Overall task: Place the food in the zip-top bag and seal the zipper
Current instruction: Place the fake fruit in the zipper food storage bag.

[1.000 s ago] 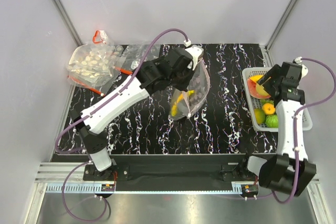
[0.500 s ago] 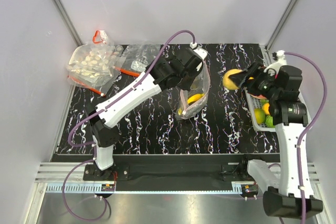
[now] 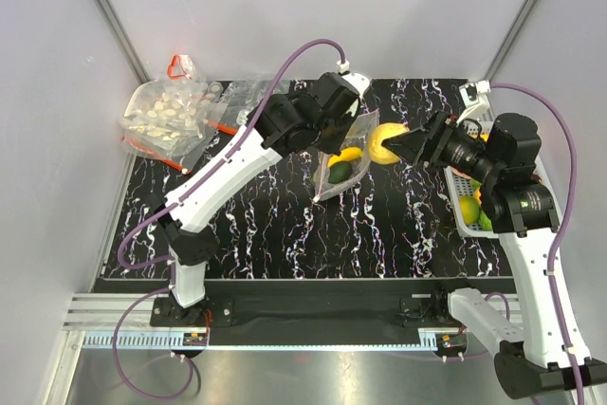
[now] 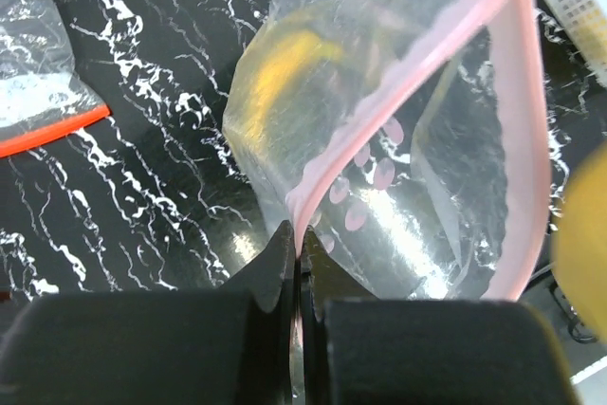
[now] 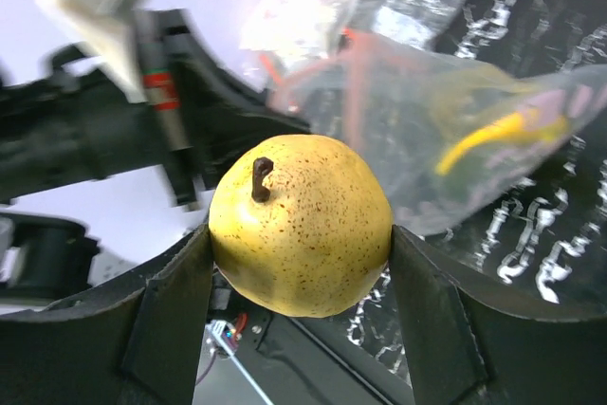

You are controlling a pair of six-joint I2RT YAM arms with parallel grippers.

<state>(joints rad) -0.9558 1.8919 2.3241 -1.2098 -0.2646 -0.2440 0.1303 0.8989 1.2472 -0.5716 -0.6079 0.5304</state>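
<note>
The dotted zip-top bag (image 3: pixel 343 170) hangs in the middle of the table, with its mouth turned to the right. My left gripper (image 3: pixel 349 128) is shut on its pink-red zipper strip (image 4: pixel 417 64) and holds the mouth open (image 4: pixel 299 239). A yellow piece of food (image 3: pixel 349 153) and a green piece (image 3: pixel 338 174) lie inside the bag. My right gripper (image 3: pixel 396 145) is shut on a yellow speckled pear (image 3: pixel 383 142) just right of the bag's mouth. In the right wrist view the pear (image 5: pixel 299 225) sits between both fingers, with the bag (image 5: pixel 455 111) behind it.
A white mesh basket (image 3: pixel 463 220) at the right edge holds orange and green food (image 3: pixel 471 206). Other clear bags with red strips (image 3: pixel 171 116) lie at the back left. The left arm spans the table's left half.
My right gripper has carried the pear left from the basket to the bag's mouth. My left gripper has held the bag in much the same place.
</note>
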